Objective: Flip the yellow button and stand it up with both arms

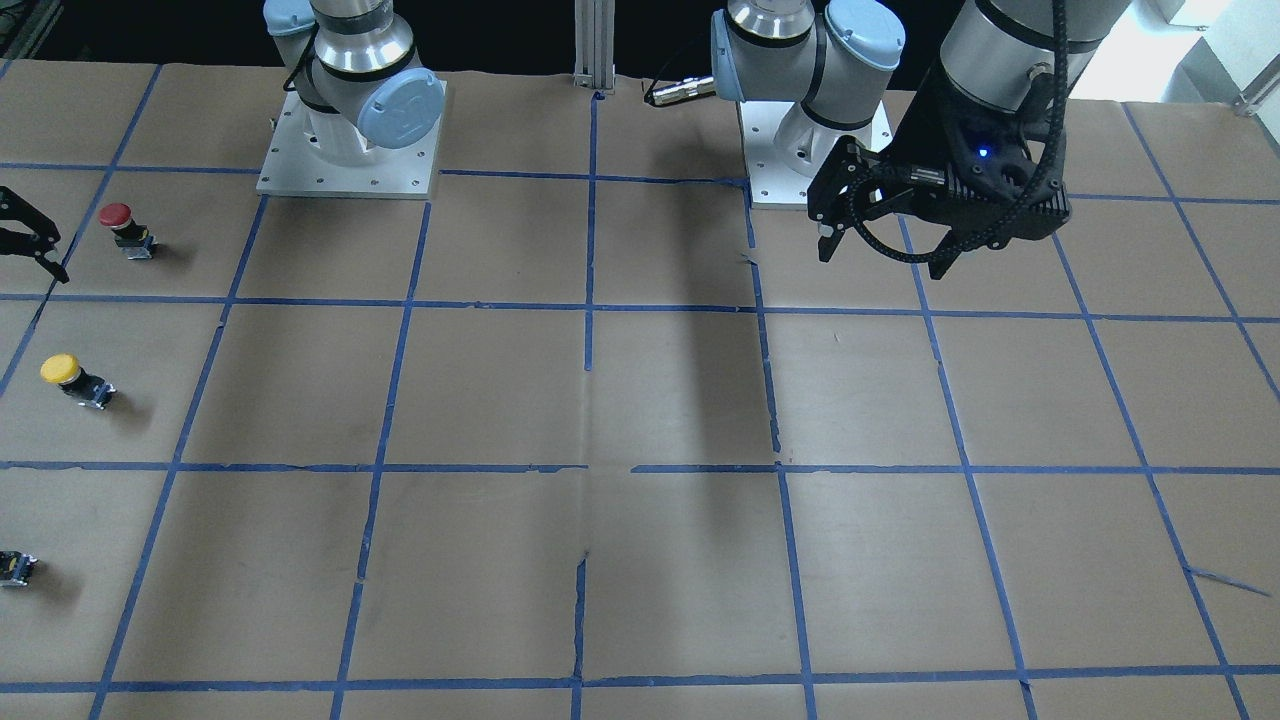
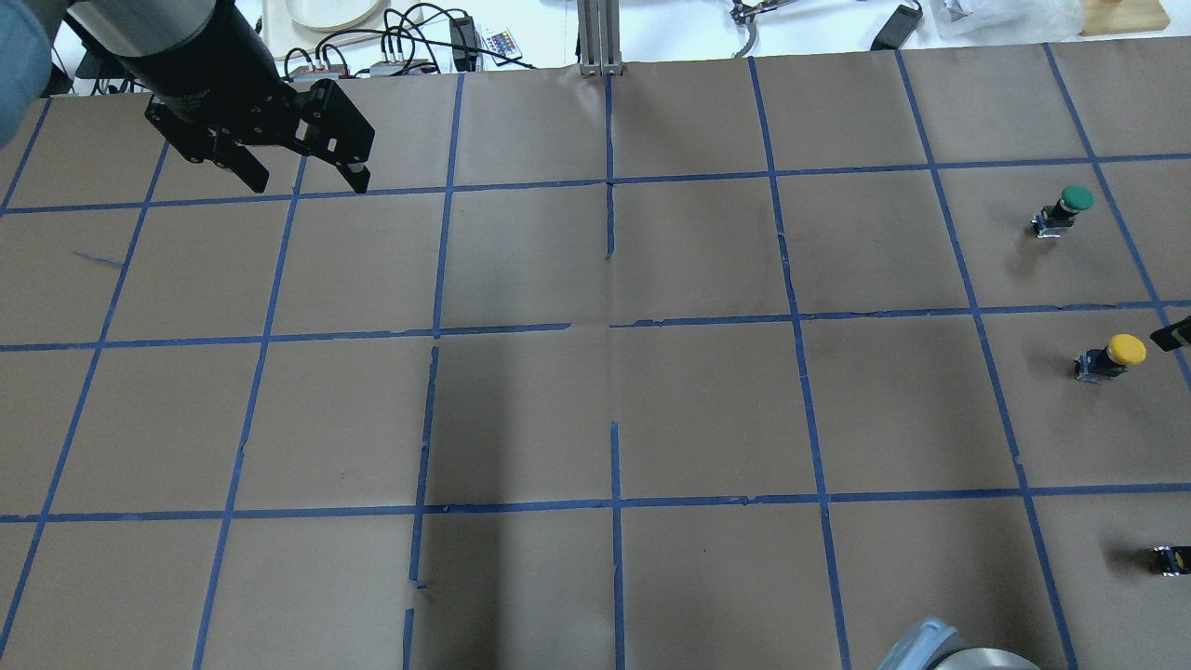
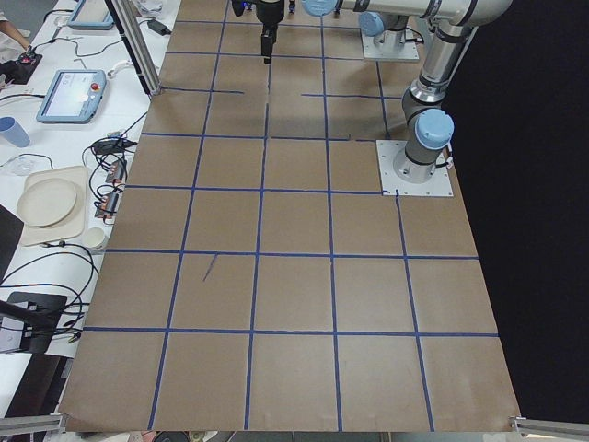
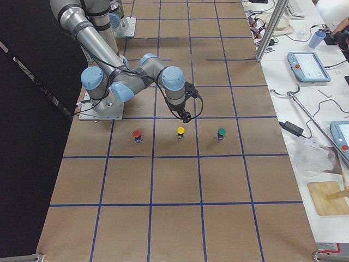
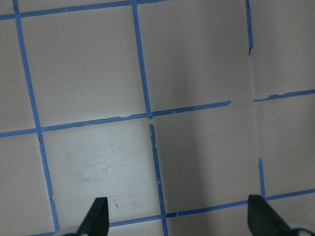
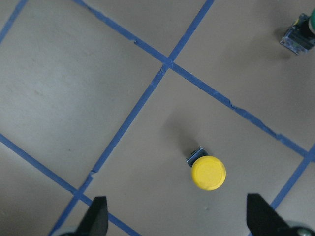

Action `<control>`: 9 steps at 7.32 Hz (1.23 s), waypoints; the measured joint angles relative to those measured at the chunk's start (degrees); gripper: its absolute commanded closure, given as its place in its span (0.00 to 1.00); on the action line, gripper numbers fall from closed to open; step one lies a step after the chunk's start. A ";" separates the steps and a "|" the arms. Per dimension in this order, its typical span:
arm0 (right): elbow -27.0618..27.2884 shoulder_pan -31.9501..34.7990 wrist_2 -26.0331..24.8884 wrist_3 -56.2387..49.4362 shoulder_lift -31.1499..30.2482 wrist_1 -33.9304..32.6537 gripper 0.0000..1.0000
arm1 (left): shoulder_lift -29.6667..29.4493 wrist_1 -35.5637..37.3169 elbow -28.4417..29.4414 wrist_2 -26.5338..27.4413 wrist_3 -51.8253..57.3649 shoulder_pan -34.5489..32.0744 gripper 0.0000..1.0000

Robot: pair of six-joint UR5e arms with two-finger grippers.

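The yellow button (image 6: 208, 172) stands cap up on its grey base on the brown table; it also shows in the overhead view (image 2: 1112, 355), the front view (image 1: 70, 377) and the right side view (image 4: 180, 131). My right gripper (image 6: 177, 216) is open and empty and hovers above the button, a little to its robot side. Only its fingers show at the edge of the front view (image 1: 25, 235), and one tip in the overhead view (image 2: 1174, 333). My left gripper (image 2: 298, 167) is open and empty, high over the left half of the table, also in the front view (image 1: 880, 225).
A red button (image 4: 136, 134) and a green button (image 4: 221, 132) stand either side of the yellow one. The green one is on the far side (image 2: 1067, 207), the red one nearer the robot (image 1: 125, 226). Blue tape lines grid the table (image 2: 614, 372).
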 measured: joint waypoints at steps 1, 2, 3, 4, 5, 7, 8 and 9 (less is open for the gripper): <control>-3.40 2.71 -2.31 9.25 -0.61 3.95 0.00 | 0.02 0.03 -0.01 0.30 0.00 -0.03 0.00; -6.97 6.55 -4.91 19.84 -0.95 7.55 0.00 | 0.02 0.04 -0.01 0.44 0.00 -0.09 0.00; -9.96 11.17 -6.40 32.49 -1.44 11.61 0.00 | 0.03 0.05 -0.01 0.49 0.00 -0.10 0.00; -11.81 16.46 -6.96 45.93 -2.42 15.29 0.00 | 0.03 0.07 -0.01 0.51 0.00 -0.09 0.00; -12.54 22.05 -7.14 58.52 -4.02 17.62 0.00 | 0.04 0.07 -0.01 0.51 0.00 -0.10 0.00; -12.40 32.90 -7.21 76.89 -7.39 19.69 0.00 | 0.08 0.06 -0.01 0.52 0.00 -0.14 0.00; -12.20 37.91 -7.29 83.18 -8.15 19.84 0.00 | 0.10 0.03 -0.01 0.52 0.00 -0.15 0.00; -11.71 41.31 -7.36 86.46 -8.52 19.73 0.00 | 0.10 0.02 -0.01 0.52 0.00 -0.15 0.00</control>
